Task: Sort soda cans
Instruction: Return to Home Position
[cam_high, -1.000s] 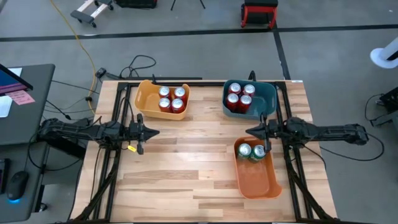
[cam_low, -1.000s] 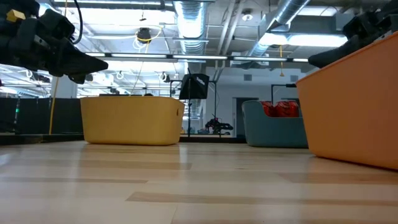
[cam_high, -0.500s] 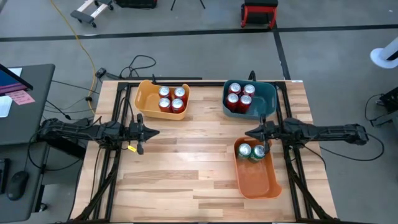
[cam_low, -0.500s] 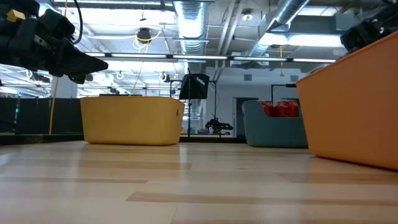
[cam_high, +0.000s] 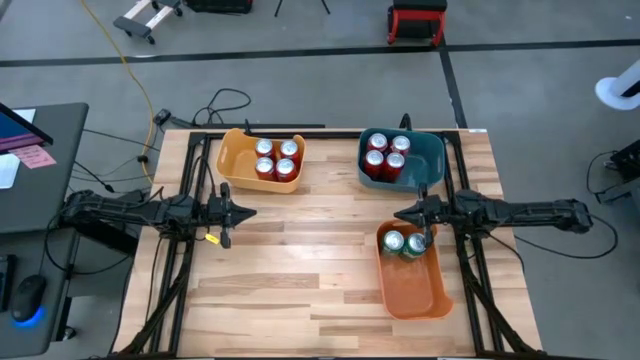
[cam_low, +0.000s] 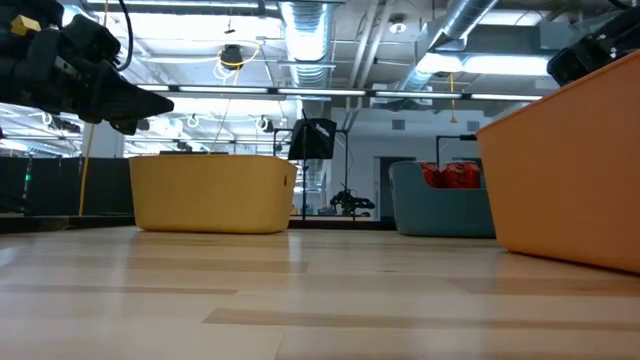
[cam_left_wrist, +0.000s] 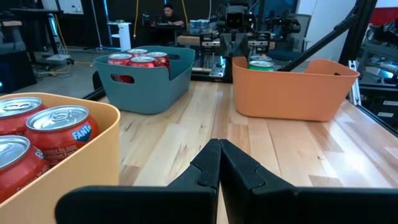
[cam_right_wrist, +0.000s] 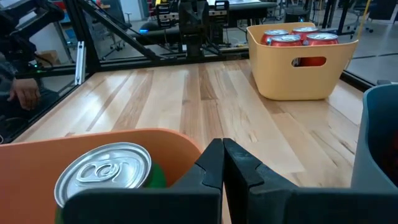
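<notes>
Four red soda cans stand in the yellow bin at the far left. Four more red cans stand in the teal bin at the far right. Two green cans stand in the far end of the orange bin. My left gripper is shut and hovers level over bare table, nearer than the yellow bin. My right gripper is shut too, hovering between the teal and orange bins. In the right wrist view a green can stands just beside the shut fingers.
The wooden table has open room across its middle and near-left part. Black frame rails run along both sides. A desk stands off the left edge. A person's hand shows beyond the table in the right wrist view.
In the low view the dark tip of my right gripper has sunk behind the orange bin's rim. It stays shut, and in the high view it keeps about the same place. The cans and bins have not moved.
</notes>
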